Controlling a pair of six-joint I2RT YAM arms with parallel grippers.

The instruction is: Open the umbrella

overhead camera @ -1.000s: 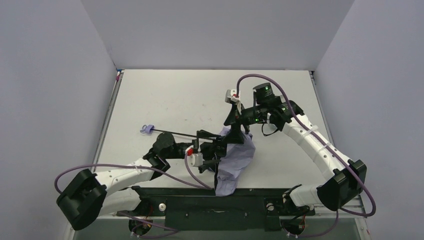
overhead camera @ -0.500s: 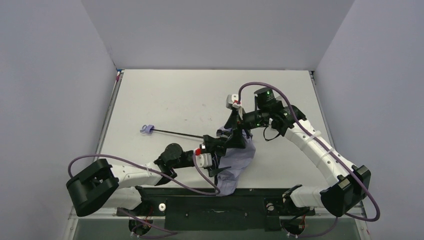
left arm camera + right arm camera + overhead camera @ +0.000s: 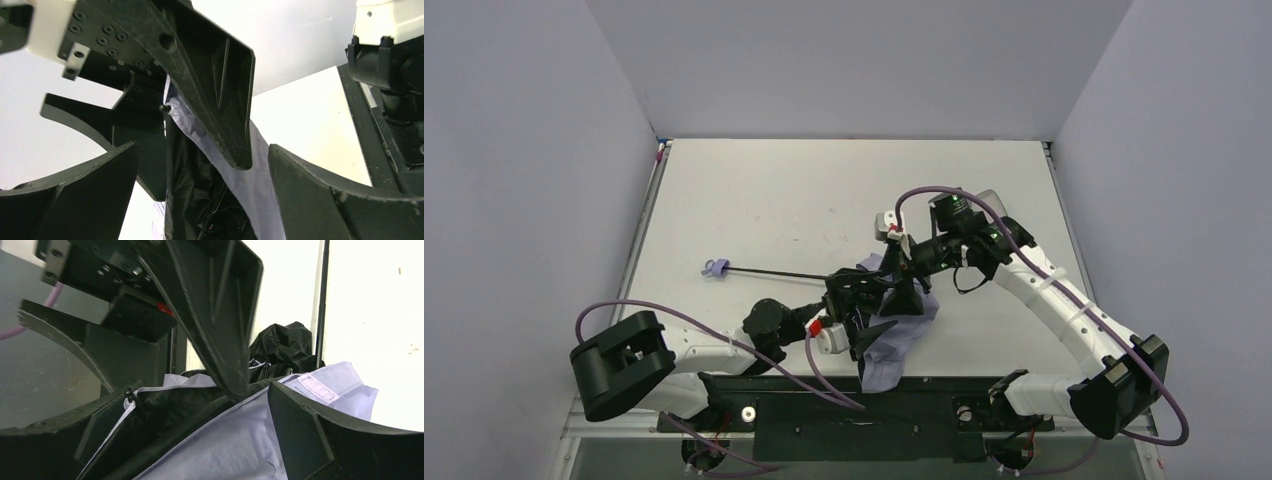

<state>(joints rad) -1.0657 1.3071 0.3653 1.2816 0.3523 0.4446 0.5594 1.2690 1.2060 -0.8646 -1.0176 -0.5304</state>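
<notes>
The umbrella lies at the near middle of the table, its lavender canopy crumpled with the black underside showing. Its thin black shaft runs left to the small lavender knob handle. My left gripper is open at the canopy's left side. In the left wrist view it straddles a hanging fold of lavender fabric. My right gripper is open over the canopy's far edge. In the right wrist view it has lavender fabric and black lining between its jaws. The two grippers are nearly touching.
The white table is walled by grey panels on the left, back and right. The black base rail runs along the near edge, just below the canopy's hanging corner. Purple cables loop off both arms.
My left arm has swung right and pushed its gripper further into the canopy. My right gripper has come down and toward the near edge onto the fabric. The handle has slid slightly nearer.
</notes>
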